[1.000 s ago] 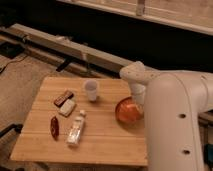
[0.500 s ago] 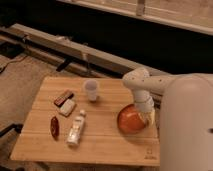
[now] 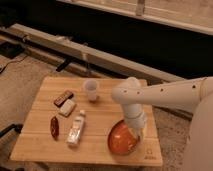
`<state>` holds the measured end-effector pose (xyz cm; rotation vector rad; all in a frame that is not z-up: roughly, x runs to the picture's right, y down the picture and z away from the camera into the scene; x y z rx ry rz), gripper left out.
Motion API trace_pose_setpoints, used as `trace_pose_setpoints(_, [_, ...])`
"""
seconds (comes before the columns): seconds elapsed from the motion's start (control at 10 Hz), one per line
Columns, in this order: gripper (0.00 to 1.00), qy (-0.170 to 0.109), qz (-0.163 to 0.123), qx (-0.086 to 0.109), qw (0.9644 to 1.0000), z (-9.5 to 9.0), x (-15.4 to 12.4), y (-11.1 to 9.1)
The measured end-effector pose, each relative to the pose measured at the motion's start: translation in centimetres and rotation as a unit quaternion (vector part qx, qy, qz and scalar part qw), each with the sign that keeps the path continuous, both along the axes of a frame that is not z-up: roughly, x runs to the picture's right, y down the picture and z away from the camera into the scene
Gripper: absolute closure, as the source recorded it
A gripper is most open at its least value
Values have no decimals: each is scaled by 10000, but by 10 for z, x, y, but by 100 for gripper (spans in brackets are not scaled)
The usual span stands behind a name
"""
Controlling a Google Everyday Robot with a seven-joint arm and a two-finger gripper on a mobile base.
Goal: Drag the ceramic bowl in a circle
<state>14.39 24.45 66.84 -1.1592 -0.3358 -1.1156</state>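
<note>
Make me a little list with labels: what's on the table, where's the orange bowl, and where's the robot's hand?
table: light wooden table
ceramic bowl: the ceramic bowl is orange-red and sits near the table's front right corner
gripper: the gripper points down at the bowl's right rim
cup: the white cup stands upright toward the back middle, apart from the bowl
left side: brown bar, pale packet, red item, long white pack

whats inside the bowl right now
The bowl shows only its bare orange inside; nothing loose is visible in it. The gripper sits at its right rim, and the arm covers that edge, so anything there is hidden.
</note>
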Motion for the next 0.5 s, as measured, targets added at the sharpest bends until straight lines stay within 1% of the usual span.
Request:
trace_pose_setpoints(0.2, [100,-348,-191,1,9992,0,-42,0])
trace_pose_setpoints(0.3, [100,-572,-333,1,9978,8,-69,-4])
trace_pose_setpoints(0.4, [100,-770,-463,7,9960,18,-89,-10])
trace_pose_setpoints(0.5, [100,-916,-557,12,9942,28,-103,-15])
